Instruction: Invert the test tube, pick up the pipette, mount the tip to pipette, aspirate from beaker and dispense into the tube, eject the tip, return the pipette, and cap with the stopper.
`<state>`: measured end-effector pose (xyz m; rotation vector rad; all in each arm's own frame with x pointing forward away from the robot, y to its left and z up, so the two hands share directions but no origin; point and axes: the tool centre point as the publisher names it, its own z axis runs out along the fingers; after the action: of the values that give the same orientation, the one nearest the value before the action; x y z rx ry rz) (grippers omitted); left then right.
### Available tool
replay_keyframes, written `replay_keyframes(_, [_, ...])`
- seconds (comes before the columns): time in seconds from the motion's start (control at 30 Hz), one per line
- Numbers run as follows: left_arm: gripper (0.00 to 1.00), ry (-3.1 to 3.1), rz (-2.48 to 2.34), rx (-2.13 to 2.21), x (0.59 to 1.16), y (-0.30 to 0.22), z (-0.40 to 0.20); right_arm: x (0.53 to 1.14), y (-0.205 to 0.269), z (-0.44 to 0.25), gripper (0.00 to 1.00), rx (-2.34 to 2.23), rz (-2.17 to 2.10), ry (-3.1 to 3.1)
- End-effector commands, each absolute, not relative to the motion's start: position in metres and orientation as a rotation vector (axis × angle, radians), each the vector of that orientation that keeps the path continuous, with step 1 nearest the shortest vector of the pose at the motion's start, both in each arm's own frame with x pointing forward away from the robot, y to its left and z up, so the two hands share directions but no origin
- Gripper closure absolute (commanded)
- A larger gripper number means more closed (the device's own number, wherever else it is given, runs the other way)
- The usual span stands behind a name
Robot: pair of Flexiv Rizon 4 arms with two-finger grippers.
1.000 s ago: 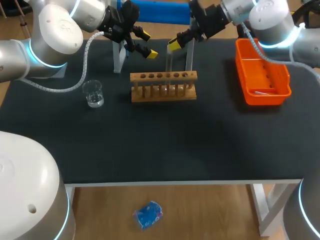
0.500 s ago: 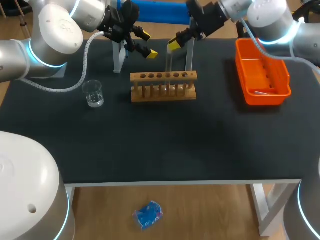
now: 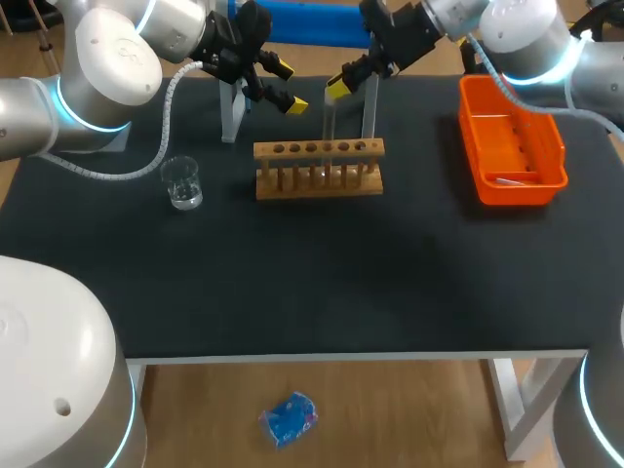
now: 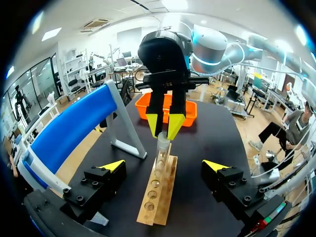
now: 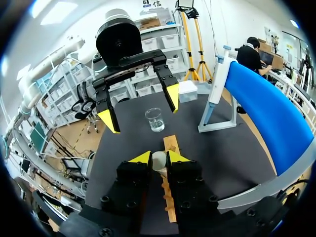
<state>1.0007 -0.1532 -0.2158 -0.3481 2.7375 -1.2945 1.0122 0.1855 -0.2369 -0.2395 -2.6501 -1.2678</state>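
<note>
A clear test tube (image 3: 330, 122) stands upright over the wooden rack (image 3: 319, 168), and my right gripper (image 3: 337, 86) is shut on its upper end. In the right wrist view the tube's end (image 5: 159, 160) shows between the closed yellow tips of the right gripper (image 5: 160, 158). I cannot tell whether its lower end sits in a rack hole. My left gripper (image 3: 289, 88) hangs open just left of the tube, nothing between its fingers. In the left wrist view the left gripper (image 4: 164, 166) faces the tube (image 4: 162, 148) and the rack (image 4: 157, 192). A glass beaker (image 3: 181, 182) stands left of the rack. The white pipette (image 5: 217, 79) hangs on the blue stand (image 5: 266, 108).
An orange tray (image 3: 481, 156) sits at the right of the table with a small white item inside. The blue pipette stand (image 3: 302, 19) and its grey legs run along the back edge behind the rack. The black table top in front of the rack is bare.
The right arm's wrist has shifted slightly to the left, while its fingertips and the tube stay almost where they were. The left arm has not moved.
</note>
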Motion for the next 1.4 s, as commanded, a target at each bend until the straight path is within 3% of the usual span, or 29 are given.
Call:
replay_keyframes(0.03, [0.0, 2.744, -1.291, -0.349, 1.002, -0.153, -0.215, 1.007, 0.179, -0.277, 1.0, -0.241, -1.252, -2.649])
replay_keyframes(0.17, [0.0, 2.744, -1.291, -0.349, 1.002, -0.153, -0.215, 1.006, 0.177, -0.274, 1.0, -0.242, -1.264, -2.648])
replay_keyframes(0.2, [0.0, 2.744, -1.291, -0.349, 1.002, -0.153, -0.215, 1.006, 0.177, -0.272, 0.6, -0.24, -1.271, -2.648])
replay_keyframes(0.23, [0.0, 2.744, -1.291, -0.349, 1.002, -0.153, -0.215, 1.006, 0.177, -0.27, 0.0, -0.239, -1.276, -2.65])
replay_keyframes(1.4, [0.0, 2.744, -1.291, -0.349, 1.002, -0.153, -0.215, 0.994, 0.178, -0.201, 0.0, 0.019, -1.696, -2.524])
